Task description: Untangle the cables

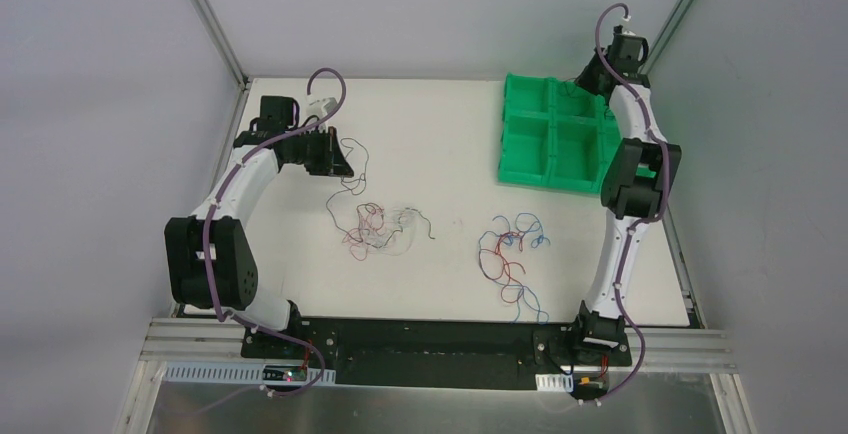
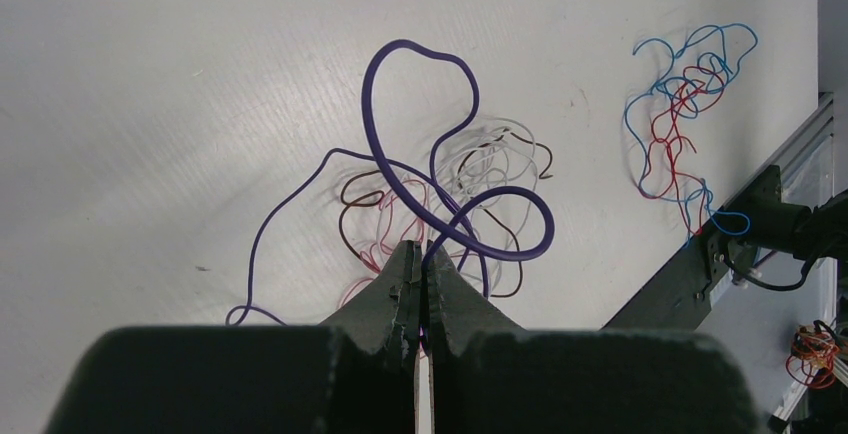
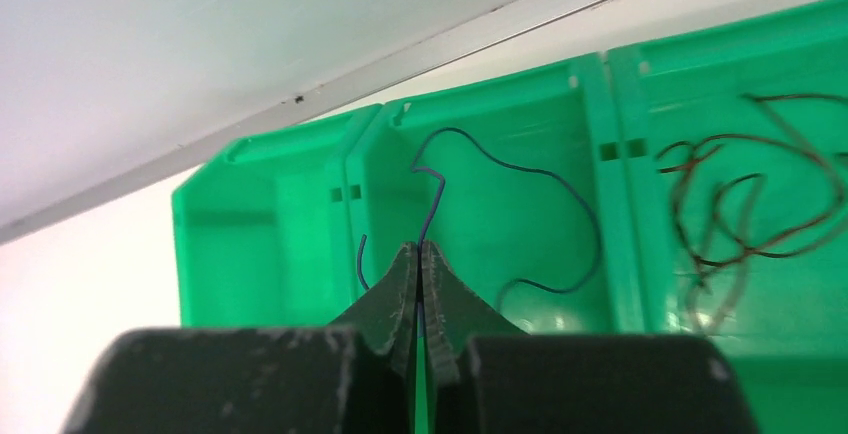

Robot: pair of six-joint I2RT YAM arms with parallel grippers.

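My left gripper (image 2: 422, 246) (image 1: 338, 162) is shut on a dark purple-blue cable (image 2: 372, 104) and holds it above the table. The cable loops down to a bunch of red, brown and whitish cables (image 2: 470, 179) (image 1: 375, 224) lying on the white table. A second bunch of blue and red cables (image 2: 690, 94) (image 1: 510, 249) lies apart to the right. My right gripper (image 3: 420, 246) (image 1: 585, 81) is shut on a thin blue cable (image 3: 545, 171), which hangs into a compartment of the green bins (image 3: 600, 104). Brown cables (image 3: 750, 194) lie in the neighbouring compartment.
The green bins (image 1: 520, 169) stand at the back right of the table. Metal frame posts (image 1: 215, 24) rise at the back corners. A black base plate (image 1: 430, 339) runs along the near edge.
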